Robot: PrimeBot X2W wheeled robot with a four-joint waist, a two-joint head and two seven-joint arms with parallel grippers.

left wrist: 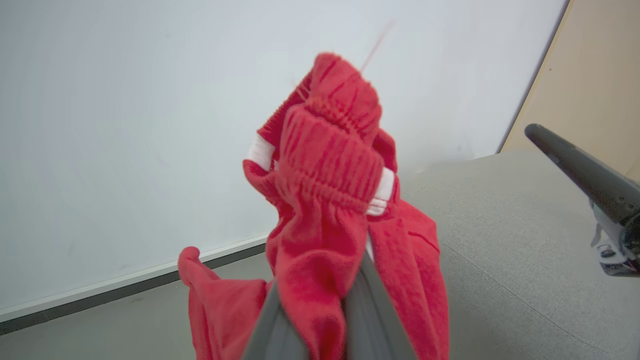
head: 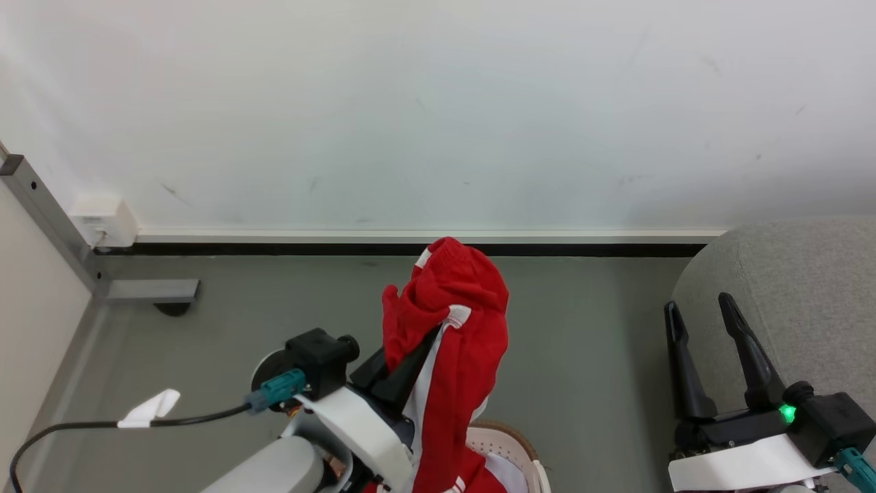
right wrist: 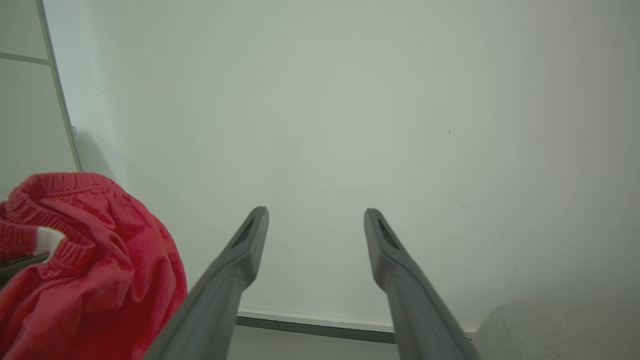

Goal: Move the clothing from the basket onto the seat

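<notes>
Head view: a red garment [head: 455,294] with white stripes is being held up by the left gripper [head: 426,346], its cloth being pinched just below the ribbed waistband between fingers that are closed tight together. The garment is hanging over the floor [head: 274,308], with its lower end trailing down into the basket [head: 512,438] at the bottom edge, where more red and white cloth is lying. The seat [head: 807,287] is standing to the right, well apart from the garment. The right gripper [head: 698,301] is being held in front of the seat's near corner, fingers spread wide with nothing between them.

A hand-over from the left gripper to the right is judged to be the step in hand, with the lift not quite finished. For the next move, the right gripper is likely needing to be brought across to the hanging garment and closed on it, and the left fingers parted only then
</notes>
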